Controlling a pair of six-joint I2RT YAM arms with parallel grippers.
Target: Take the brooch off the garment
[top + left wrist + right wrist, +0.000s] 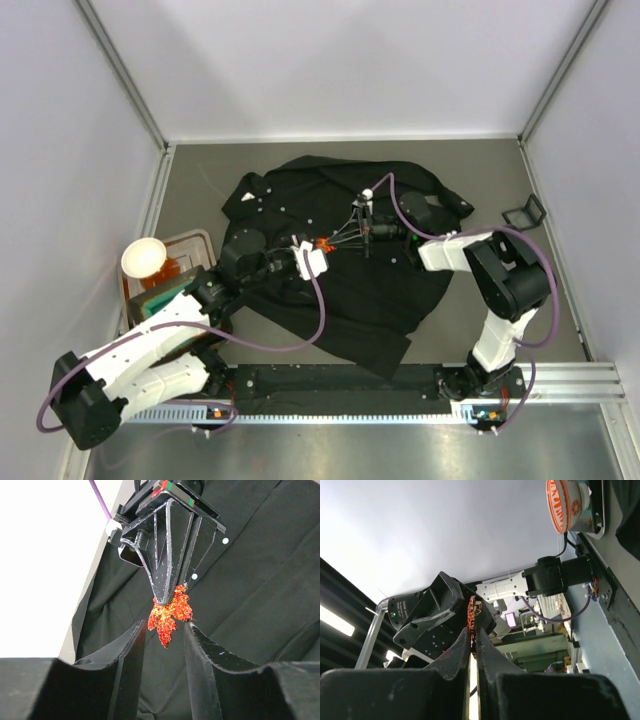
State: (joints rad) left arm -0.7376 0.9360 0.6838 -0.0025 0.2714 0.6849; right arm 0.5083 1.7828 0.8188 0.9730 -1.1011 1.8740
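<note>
The brooch (170,614), a glittery red-orange maple leaf, hangs in the air above the black garment (260,580). My right gripper (162,600) is shut on its upper part and points down at it. In the right wrist view the brooch (472,611) sticks up edge-on from the pinched tips of the right gripper (474,630). My left gripper (165,626) is open, one finger on each side of the leaf's lower tip; the right finger (197,635) sits close against a lobe. From above, the brooch (322,243) lies between both grippers over the spread garment (370,300).
An orange-patterned white bowl (143,258) stands on a tray (190,245) at the left of the table. A small black frame-like object (524,211) lies at the far right. Walls enclose the table on three sides.
</note>
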